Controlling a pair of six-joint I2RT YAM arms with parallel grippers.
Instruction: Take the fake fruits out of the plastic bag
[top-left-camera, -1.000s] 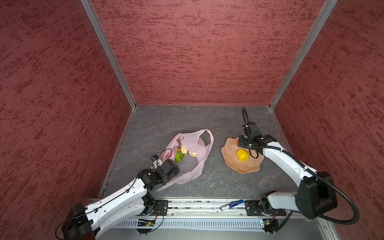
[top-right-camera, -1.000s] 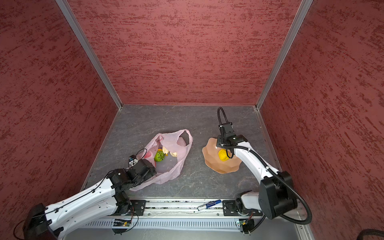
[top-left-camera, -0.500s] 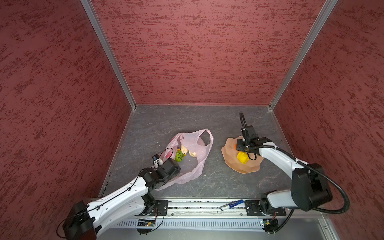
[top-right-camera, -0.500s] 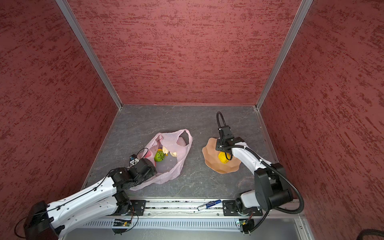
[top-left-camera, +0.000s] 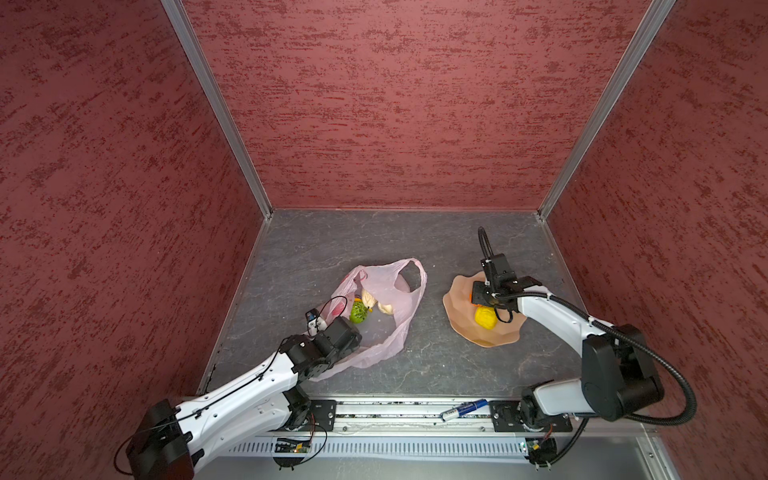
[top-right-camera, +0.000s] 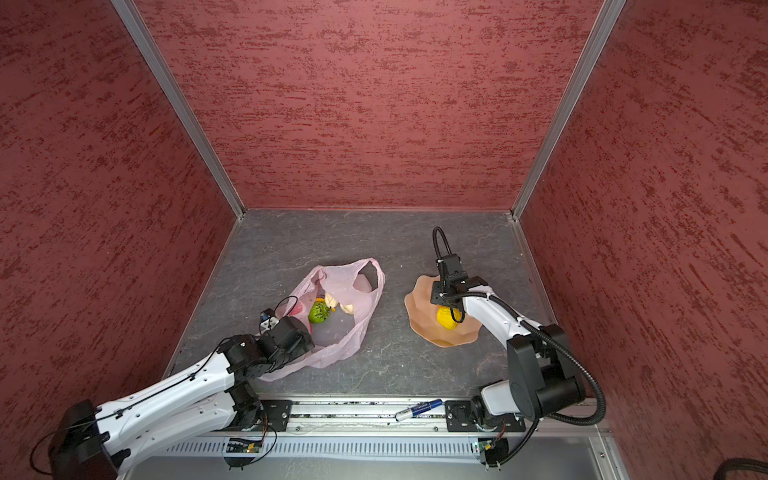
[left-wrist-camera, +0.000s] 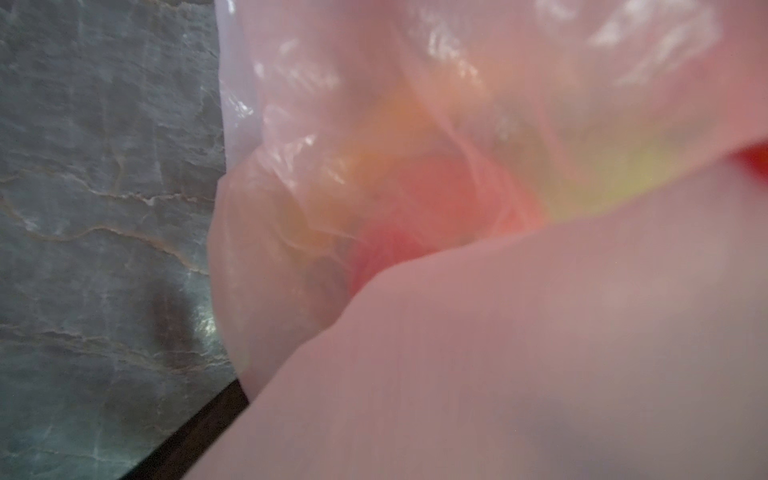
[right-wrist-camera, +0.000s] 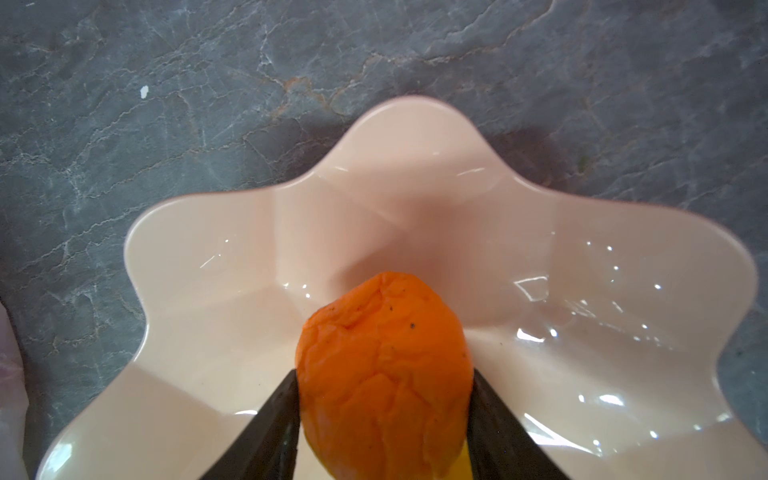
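Right tool (right-wrist-camera: 384, 372) opens around orange (right-wrist-camera: 382, 353) in bowl (right-wrist-camera: 208, 257), near bench's (top-left-camera: 436, 249) right edge. Left tool (top-left-camera: 356, 328) spread wide in bag (top-left-camera: 399, 291) mouth, mid-bench; film hides any grip.

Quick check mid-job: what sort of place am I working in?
Probably a robot test cell, not a home: red textured walls with aluminium corner posts box in a grey stone-look table, and a metal mounting rail runs along its front edge.

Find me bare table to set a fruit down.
Free: the table strip between plastic bag and bowl; the wide band behind both, up to the back wall. Crowded: bowl middle, with lemon and orange fruit in the right gripper.
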